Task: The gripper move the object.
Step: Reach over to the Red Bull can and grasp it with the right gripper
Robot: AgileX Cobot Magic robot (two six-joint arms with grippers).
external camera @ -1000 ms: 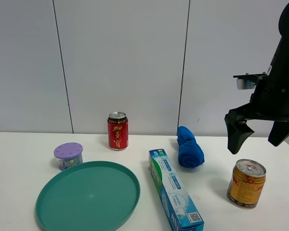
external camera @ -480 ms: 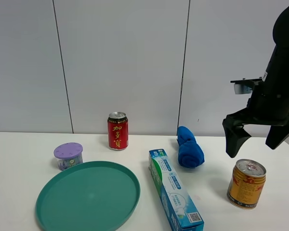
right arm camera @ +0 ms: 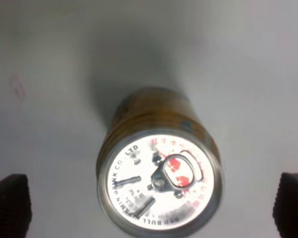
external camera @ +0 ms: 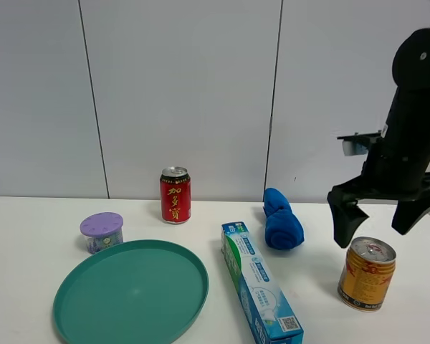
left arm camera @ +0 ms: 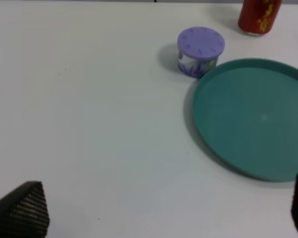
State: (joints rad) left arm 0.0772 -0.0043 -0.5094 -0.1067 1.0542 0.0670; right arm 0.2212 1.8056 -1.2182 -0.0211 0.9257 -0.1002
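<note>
The gold-yellow can [external camera: 367, 276] with red markings and a silver top stands upright at the right of the white table. My right gripper [external camera: 373, 233] is open and hangs straight over it, one finger on each side, tips about level with the can's top and not touching it. In the right wrist view the can's silver lid [right arm camera: 159, 181] sits centred between the two dark fingertips [right arm camera: 9, 203] of the right gripper [right arm camera: 150, 204]. My left gripper [left arm camera: 159, 213] is open and empty above bare table; it is out of the exterior high view.
A slim red can [external camera: 175, 195] stands at the back. A purple-lidded tub [external camera: 102, 231] sits beside a teal plate [external camera: 129, 294] on the left. A toothpaste box [external camera: 260, 283] lies in the middle and a rolled blue cloth [external camera: 281, 221] lies behind it.
My right gripper has come down and shifted slightly left, closing in over the gold can. The can and the other things have not moved.
</note>
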